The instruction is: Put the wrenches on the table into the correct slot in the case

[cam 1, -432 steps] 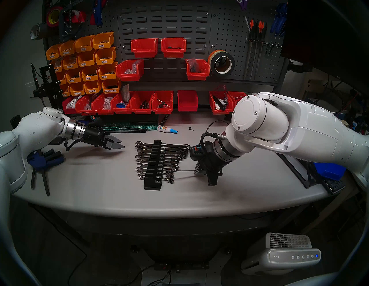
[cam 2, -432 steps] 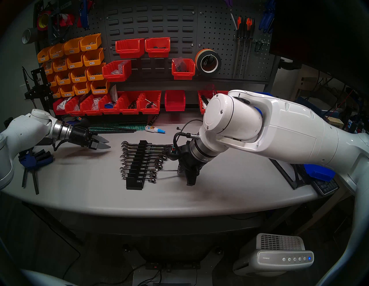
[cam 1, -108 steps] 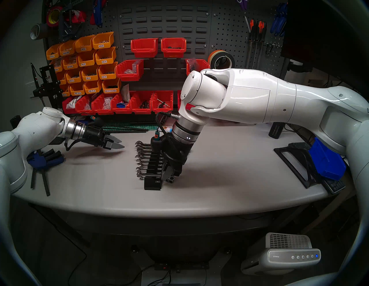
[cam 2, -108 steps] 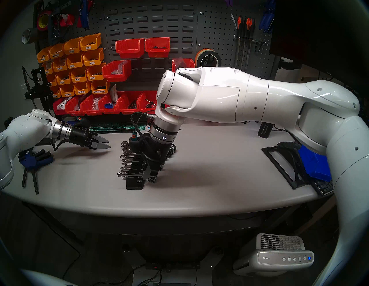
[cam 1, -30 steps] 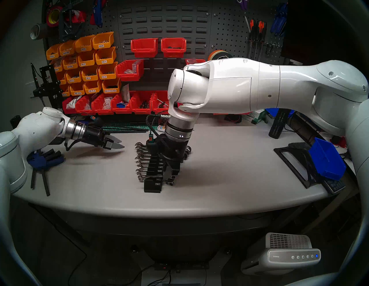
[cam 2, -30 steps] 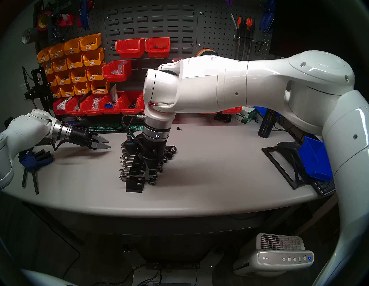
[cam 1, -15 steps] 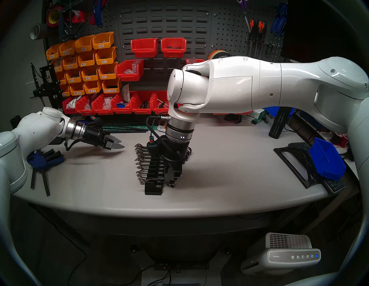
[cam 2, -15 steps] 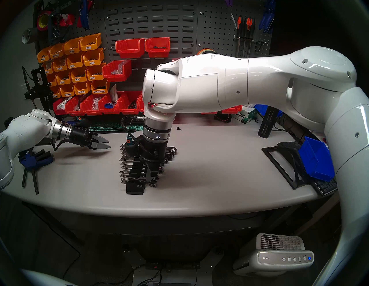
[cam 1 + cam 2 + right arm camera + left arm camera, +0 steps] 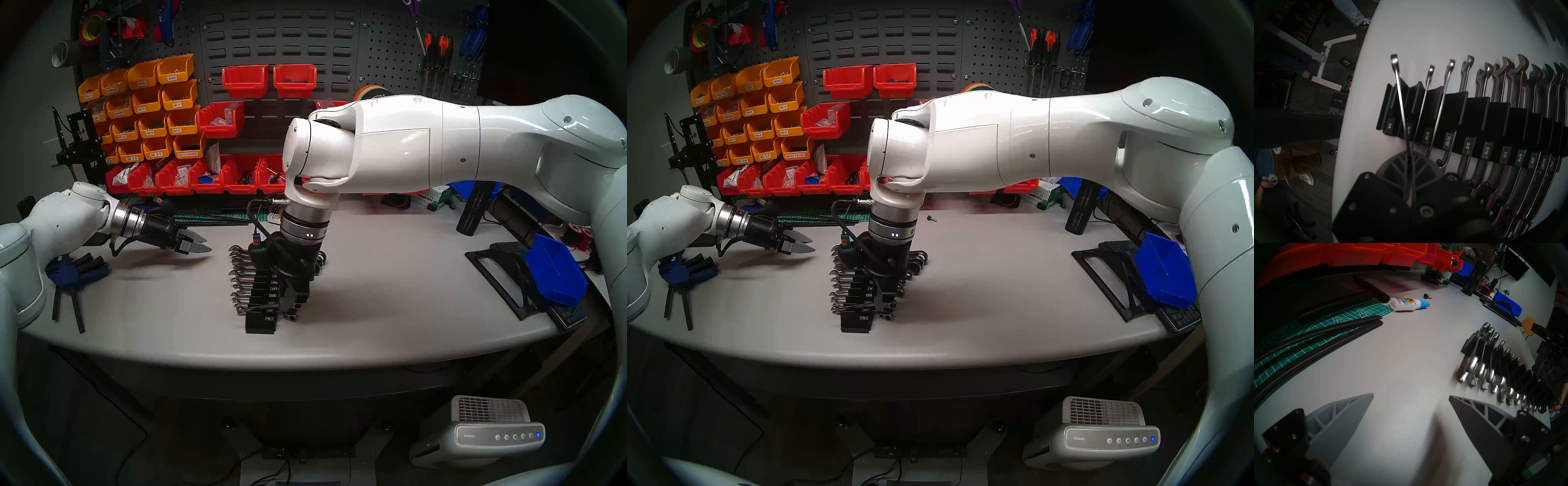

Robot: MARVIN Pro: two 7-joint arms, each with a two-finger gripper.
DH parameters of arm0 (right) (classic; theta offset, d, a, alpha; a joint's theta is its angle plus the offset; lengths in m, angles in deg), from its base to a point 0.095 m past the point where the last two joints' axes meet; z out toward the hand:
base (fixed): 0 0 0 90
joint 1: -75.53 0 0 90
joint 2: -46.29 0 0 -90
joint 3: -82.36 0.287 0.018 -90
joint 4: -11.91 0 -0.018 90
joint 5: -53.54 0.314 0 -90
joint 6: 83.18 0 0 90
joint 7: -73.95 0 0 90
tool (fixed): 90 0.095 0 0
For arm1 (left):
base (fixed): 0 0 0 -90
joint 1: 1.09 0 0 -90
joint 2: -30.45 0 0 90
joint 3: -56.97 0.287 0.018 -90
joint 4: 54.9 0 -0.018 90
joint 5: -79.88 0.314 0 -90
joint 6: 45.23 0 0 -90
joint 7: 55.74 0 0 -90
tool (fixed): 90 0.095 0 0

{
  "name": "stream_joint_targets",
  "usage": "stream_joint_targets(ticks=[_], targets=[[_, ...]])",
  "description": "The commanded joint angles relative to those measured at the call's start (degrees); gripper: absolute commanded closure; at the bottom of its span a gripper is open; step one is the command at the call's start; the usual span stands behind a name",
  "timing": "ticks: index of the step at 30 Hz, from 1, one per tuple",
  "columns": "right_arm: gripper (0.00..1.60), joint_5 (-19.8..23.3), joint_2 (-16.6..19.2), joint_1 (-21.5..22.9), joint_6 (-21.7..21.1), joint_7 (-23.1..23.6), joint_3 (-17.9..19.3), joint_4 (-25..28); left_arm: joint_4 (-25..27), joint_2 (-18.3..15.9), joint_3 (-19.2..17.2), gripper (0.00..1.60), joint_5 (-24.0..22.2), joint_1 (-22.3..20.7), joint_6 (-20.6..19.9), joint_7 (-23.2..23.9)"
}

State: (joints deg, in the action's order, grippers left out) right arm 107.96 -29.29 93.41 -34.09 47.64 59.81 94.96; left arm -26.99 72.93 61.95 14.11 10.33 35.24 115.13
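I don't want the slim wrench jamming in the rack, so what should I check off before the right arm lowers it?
1. Grip: right gripper shut on the slim wrench: ok.
2. Target: groove at the 1/4 label holds nothing: ok.
3. Alignment: wrench lies slanted across the black rack, over the 9/32 label: not ok.
4. Seating: wrench not down in a groove: not ok.
5. Left gripper open, apart from the rack: ok.
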Motion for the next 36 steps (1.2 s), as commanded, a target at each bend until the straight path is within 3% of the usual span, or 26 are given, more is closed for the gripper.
stream_joint_targets(ticks=[1,4,5,9,12,36], targets=[[1.6,-0.1,0.1,1.0,-0.2,0.4,0.2,0.3,-0.1,0.1,-0.6,0.0,-0.1,-1.6,0.1,0.1],[1.6,-0.1,0.0,1.1,-0.3,0.5,0.1,0.2,-0.1,0.1,-0.6,0.0,-0.1,-1.6,0.1,0.1],[1.5,-0.1,0.0,1.1,-0.3,0.5,0.1,0.3,-0.1,0.1,-0.6,0.0,-0.1,-1.6,0.1,0.1],[1.51,-0.3,-0.1,1.2,-0.3,0.3,0.0,0.4,-0.1,0.1,-0.6,0.0,-0.1,-1.6,0.1,0.1],[1.6,-0.5,-0.2,1.4,-0.4,0.3,-0.2,0.5,-0.1,0.1,-0.6,0.0,-0.1,-1.6,0.1,0.1],[1.6,-3.2,2.6,1.0,3.8,-3.6,0.2,4.3,-0.1,0.1,-0.6,0.0,-0.1,-1.6,0.1,0.1]])
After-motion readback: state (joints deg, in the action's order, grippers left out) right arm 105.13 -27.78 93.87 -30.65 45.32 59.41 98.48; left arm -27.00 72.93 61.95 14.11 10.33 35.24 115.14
